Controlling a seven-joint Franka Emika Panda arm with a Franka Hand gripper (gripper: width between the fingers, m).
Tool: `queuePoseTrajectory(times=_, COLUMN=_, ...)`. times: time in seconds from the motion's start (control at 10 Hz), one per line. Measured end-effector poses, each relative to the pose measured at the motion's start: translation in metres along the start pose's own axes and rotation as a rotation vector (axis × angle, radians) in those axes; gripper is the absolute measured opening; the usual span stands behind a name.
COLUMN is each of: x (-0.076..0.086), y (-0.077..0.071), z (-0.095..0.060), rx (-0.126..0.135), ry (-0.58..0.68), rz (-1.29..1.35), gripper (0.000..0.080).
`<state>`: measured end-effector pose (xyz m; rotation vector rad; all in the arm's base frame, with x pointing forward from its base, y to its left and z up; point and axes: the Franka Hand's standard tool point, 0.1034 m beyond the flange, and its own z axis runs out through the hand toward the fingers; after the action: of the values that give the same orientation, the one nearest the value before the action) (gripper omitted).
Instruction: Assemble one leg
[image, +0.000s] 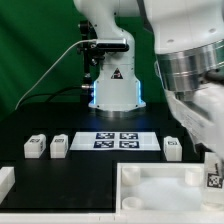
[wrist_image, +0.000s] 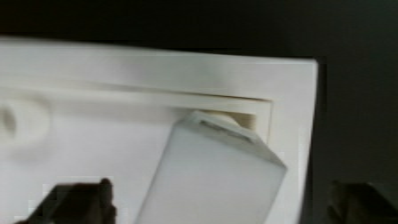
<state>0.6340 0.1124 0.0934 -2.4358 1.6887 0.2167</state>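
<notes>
**Leg at the tabletop's corner socket, grip not readable**

Exterior view. Black table throughout. Robot base (image: 110, 85) upright at upper centre of the frame. Large blurred arm (image: 190, 60) across the upper right. Marker board (image: 120, 140) flat at centre. Three loose legs in a row with the board, each lying apart from the others:
- a far-left leg (image: 37, 146) toward the exterior view's left;
- a second leg (image: 59, 147) just beside it;
- a third leg (image: 172, 148) on the board's other side.

White block (image: 5, 180) cut off by the lower left edge of the frame. Tabletop (image: 160, 172) across the lower right, raised rim toward the camera.

The leg (image: 213, 172) at the lower right edge of the frame, tag facing the camera, directly under the arm and over the tabletop's right corner. Resting on the tabletop or held just above it: cannot tell from here. Gripper not distinguishable in this view.

Wrist view. White tabletop (wrist_image: 89, 150) over most of the picture, black table beyond its edge. The leg (wrist_image: 214, 170) large and blurred, tilted, between the two dark fingers (wrist_image: 80, 200) of the gripper (wrist_image: 222, 200), far end at the square corner socket (wrist_image: 240, 102). Seated in the socket or only at its mouth: unclear. A strip of white tabletop visible between each finger and the leg's sides. Finger pads out of frame, so clamped on the leg or spread free of it: cannot tell.
</notes>
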Motion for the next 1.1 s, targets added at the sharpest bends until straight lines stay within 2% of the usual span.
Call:
queuePoseTrajectory(times=0.3, x=-0.0006, y=-0.0005, z=0.0002, rx=-0.005, ry=0.005, rz=-0.339, gripper=0.0644)
queuePoseTrajectory(times=0.5, x=0.0003, y=0.0025, z=0.0047, rx=-0.044, ry=0.034, rz=-0.650, gripper=0.0649)
queuePoseTrajectory(times=0.6, x=-0.0008, y=0.0019, z=0.0047, rx=-0.036, ry=0.027, rz=-0.593, gripper=0.0649)
queuePoseTrajectory(times=0.7, x=-0.0003, y=0.0021, z=0.0047, rx=-0.036, ry=0.027, rz=-0.599, gripper=0.0556)
queuePoseTrajectory(times=0.8, x=-0.0005, y=0.0021, z=0.0048, rx=-0.036, ry=0.027, rz=-0.597, gripper=0.0420)
queuePoseTrajectory(times=0.9, x=-0.0020, y=0.0017, z=0.0050, rx=-0.030, ry=0.023, rz=-0.492, gripper=0.0420)
queuePoseTrajectory(times=1.0, x=-0.0023, y=0.0013, z=0.0050, rx=-0.027, ry=0.024, rz=-0.394, gripper=0.0291)
queuePoseTrajectory(times=1.1, x=-0.0024, y=0.0013, z=0.0050, rx=-0.026, ry=0.024, rz=-0.346, gripper=0.0291)
